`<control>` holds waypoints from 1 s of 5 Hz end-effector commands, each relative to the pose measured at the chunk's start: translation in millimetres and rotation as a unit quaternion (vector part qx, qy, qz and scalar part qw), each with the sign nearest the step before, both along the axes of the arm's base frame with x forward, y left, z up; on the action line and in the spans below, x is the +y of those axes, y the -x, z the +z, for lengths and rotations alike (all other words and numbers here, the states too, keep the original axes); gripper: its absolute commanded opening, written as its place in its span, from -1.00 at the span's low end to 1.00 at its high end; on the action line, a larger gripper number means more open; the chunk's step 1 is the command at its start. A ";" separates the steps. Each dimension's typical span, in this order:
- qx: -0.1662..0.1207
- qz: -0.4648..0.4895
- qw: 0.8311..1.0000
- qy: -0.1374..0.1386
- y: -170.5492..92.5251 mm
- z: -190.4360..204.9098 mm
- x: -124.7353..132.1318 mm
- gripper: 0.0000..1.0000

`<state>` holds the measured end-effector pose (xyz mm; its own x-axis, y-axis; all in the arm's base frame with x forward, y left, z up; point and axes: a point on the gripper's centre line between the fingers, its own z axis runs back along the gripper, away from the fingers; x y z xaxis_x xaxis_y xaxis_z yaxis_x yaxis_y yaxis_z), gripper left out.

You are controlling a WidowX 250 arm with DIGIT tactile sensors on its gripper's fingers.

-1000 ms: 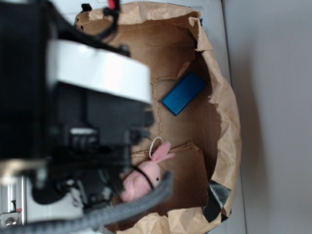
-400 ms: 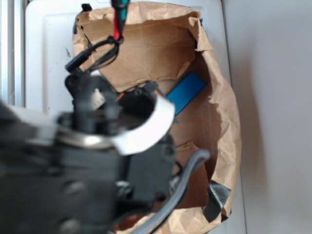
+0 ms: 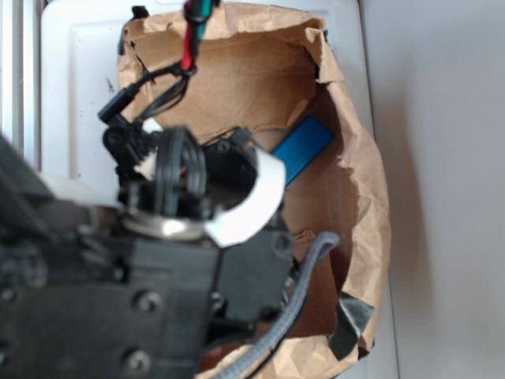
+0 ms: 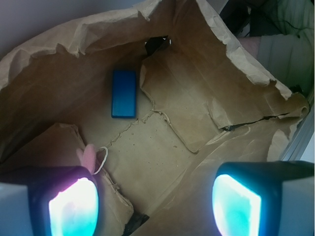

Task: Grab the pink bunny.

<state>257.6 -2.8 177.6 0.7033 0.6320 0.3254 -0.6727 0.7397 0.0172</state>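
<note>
Since a second ago, the arm [image 3: 158, 268] has swung over the pink bunny [image 4: 90, 156]; jaws spread wide.

Lying on a white surface [image 3: 79, 71], torn brown paper [image 3: 363, 181]. Showing plain grey [image 3: 442, 189] on the right.

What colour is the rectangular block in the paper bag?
Blue block, clearest in the wrist view.

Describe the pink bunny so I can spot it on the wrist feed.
Look inside the torn brown paper bag, at its floor near the left finger. Only a pink ear and white string loop of the pink bunny show; the blue block is flat and rectangular.
</note>
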 end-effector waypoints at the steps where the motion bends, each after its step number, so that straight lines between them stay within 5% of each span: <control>1: -0.070 -0.002 0.997 0.014 -1.2 -4.4 5.4 1.00; 3: -0.046 -0.036 0.996 0.066 -30.8 -36.3 -7.6 1.00; 4: -0.043 -0.049 0.990 0.128 -45.6 -40.7 -8.5 1.00; 5: -0.042 -0.048 0.988 0.143 -44.6 -44.1 -12.4 1.00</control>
<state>296.9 -20.2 118.8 0.7517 0.6380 0.1670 -0.6012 0.7670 -0.2242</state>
